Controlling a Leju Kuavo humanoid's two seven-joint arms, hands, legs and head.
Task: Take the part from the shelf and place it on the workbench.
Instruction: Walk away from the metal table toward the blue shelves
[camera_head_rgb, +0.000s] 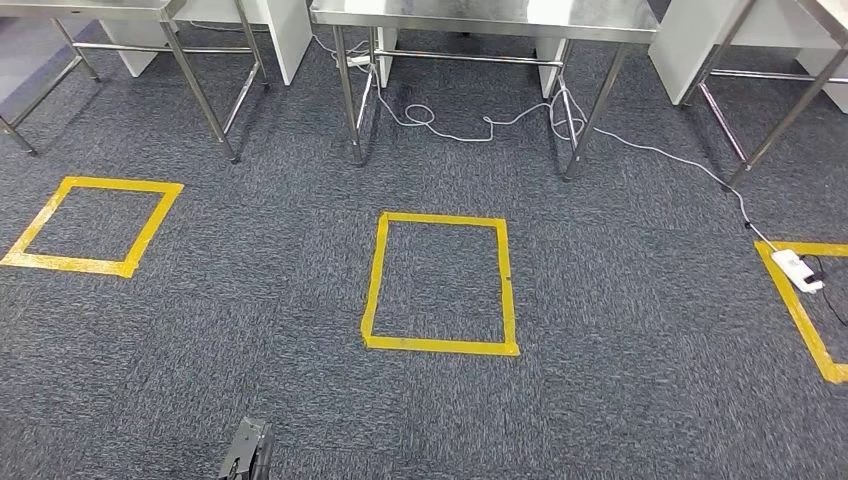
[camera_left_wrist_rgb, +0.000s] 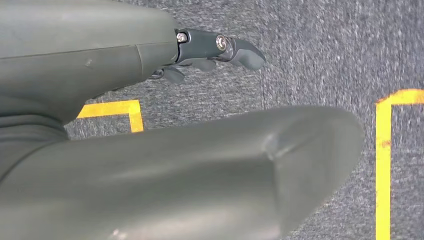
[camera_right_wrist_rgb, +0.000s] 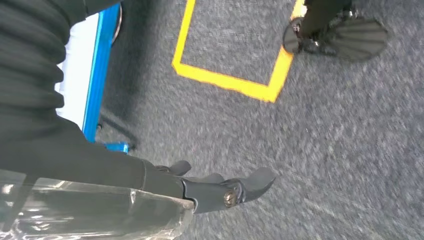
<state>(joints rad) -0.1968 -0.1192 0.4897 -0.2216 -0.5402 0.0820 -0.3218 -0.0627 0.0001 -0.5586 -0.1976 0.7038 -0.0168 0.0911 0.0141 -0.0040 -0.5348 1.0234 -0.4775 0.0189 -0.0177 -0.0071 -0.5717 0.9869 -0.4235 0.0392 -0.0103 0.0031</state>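
Carpet (camera_head_rgb: 620, 400), grey and speckled, across the head view. Three yellow tape squares (camera_head_rgb: 440, 346): left, centre, and one cut off at the right edge. Three steel tables (camera_head_rgb: 480, 15) along the top, one white cable (camera_head_rgb: 450, 130) beneath, one power strip (camera_head_rgb: 797, 269) at right.

Left wrist view: left hand (camera_left_wrist_rgb: 150, 65) over the carpet, fingers (camera_left_wrist_rgb: 240, 50) loosely stretched, holding nothing.

Right wrist view: right hand over the carpet, fingers loosely stretched, holding nothing. Beside it, one blue frame (camera_right_wrist_rgb: 97, 75).
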